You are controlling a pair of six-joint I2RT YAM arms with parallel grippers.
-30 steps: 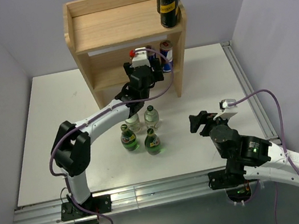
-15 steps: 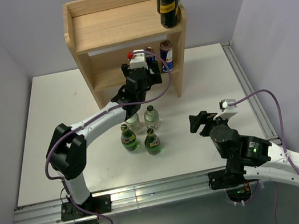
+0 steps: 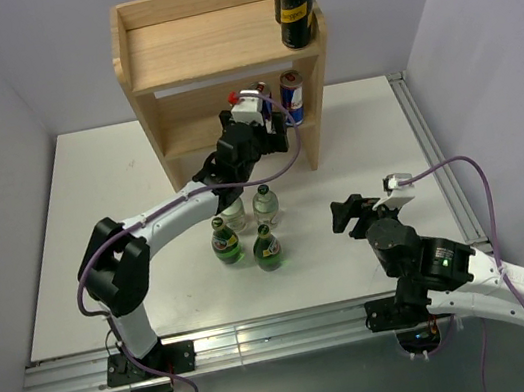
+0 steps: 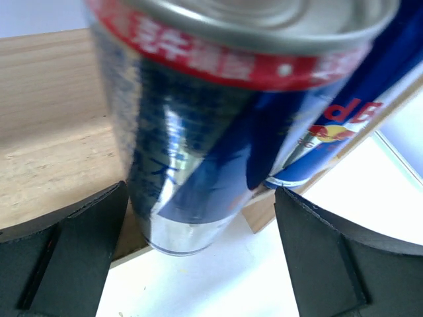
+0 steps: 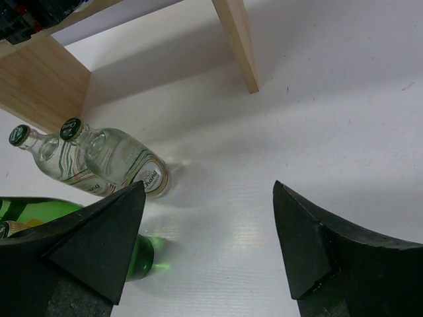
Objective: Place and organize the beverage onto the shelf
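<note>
Over the last second we swung the left arm's elbow (image 3: 117, 267) toward the left of the frame, where it settled. In the top view the left gripper (image 4: 201, 195) first slid a little left, then came back right and slightly lower, at the lower tier of the shelf (image 3: 206, 48). The red-rimmed can (image 4: 192, 132) between its fingers stayed where it was on the shelf.
</note>
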